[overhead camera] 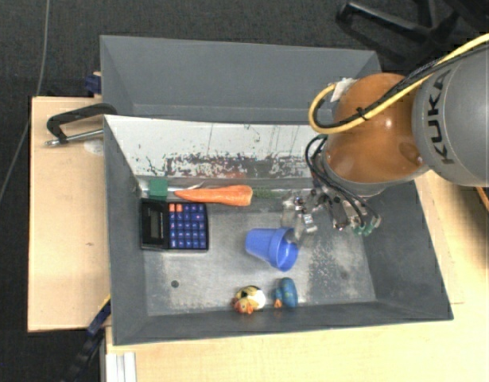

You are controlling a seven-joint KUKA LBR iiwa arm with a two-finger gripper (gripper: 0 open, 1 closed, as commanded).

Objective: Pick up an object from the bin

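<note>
My gripper [302, 221] hangs low in the bin, right of centre, under the orange wrist cover. Its metal fingers sit just above and to the right of a blue plastic cup [270, 247] that lies on its side, mouth facing right. The fingertips look close to the cup's rim, with nothing visibly between them. An orange carrot [216, 195] with a green end lies along the back wall, left of the gripper.
A black and blue calculator [174, 224] lies at the left side of the bin floor. A small yellow and red toy [249, 299] and a small blue toy [285, 293] rest by the front wall. The arm enters from the right.
</note>
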